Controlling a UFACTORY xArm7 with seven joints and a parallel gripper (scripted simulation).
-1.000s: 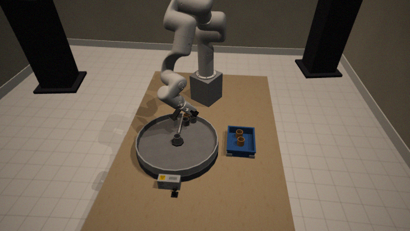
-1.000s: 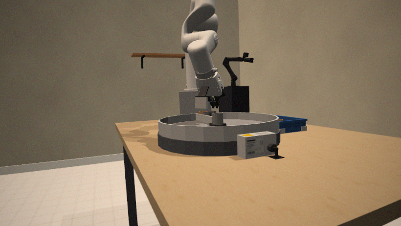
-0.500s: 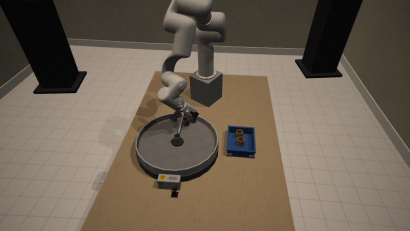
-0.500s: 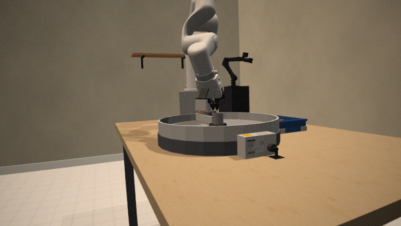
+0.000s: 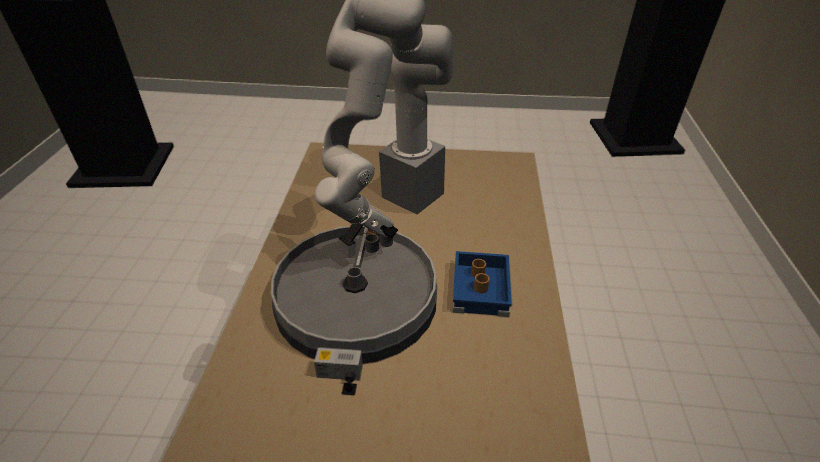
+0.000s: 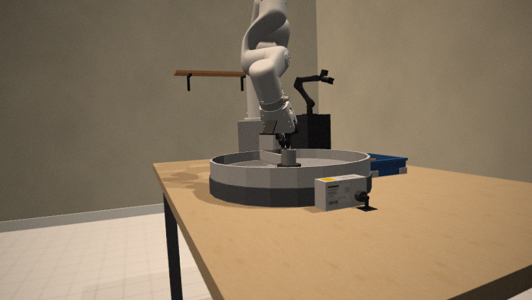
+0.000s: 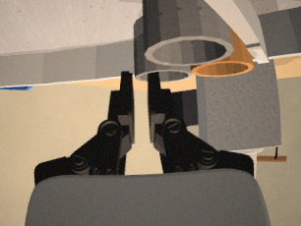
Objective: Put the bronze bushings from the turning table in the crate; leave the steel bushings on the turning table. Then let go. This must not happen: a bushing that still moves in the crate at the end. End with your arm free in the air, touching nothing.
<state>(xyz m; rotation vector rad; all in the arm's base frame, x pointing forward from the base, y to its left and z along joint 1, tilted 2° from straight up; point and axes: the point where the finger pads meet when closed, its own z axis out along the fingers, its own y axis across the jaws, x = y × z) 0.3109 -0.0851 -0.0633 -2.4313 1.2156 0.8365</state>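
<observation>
Counter (image 5: 487,378) (image 6: 335,253): tan top, dark legs, shadows around the turning table (image 5: 355,344) (image 6: 260,176). Pale tiled floor (image 5: 659,286) (image 6: 93,257) around; drab walls (image 5: 275,45) (image 6: 111,112). Top view: two black columns (image 5: 86,97) (image 5: 648,86) rise well beyond the turning table, one to either side. Exterior view: brown shelf (image 6: 212,73) on the wall behind it; small black arm (image 6: 305,87) on a dark pedestal (image 6: 316,130), also behind.

Grey box (image 5: 338,365) (image 6: 337,193) with yellow label stands just beside the near rim of the turning table, a small black fitting (image 5: 349,388) (image 6: 366,206) by it. A dark-footed grey hub (image 5: 354,279) (image 6: 288,158) at the turning table's middle; pale bar (image 5: 360,252) (image 6: 270,156) between hub and far rim, close to the work.

Blue crate (image 5: 482,307) (image 6: 390,163) to the right of the turning table, top view. Inside, two bronze bushings (image 5: 478,266) (image 5: 482,282), upright, close together. Within the turning table's far side: two steel bushings (image 5: 372,243) (image 5: 387,238) (image 7: 187,34) and another bronze bushing (image 5: 370,231) (image 7: 241,54), partly hidden.

Fingers (image 6: 284,141) nearly closed, a slim gap between, nothing held; over the turning table's far part, near those bushings. Contact with any: cannot tell.

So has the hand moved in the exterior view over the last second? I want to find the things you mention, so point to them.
Yes. The hand (image 5: 378,223) (image 6: 285,146) (image 7: 140,86) has come down: its fingertips sit lower, closer to the level of the grey centre post's top (image 5: 354,277) (image 6: 289,158).
</observation>
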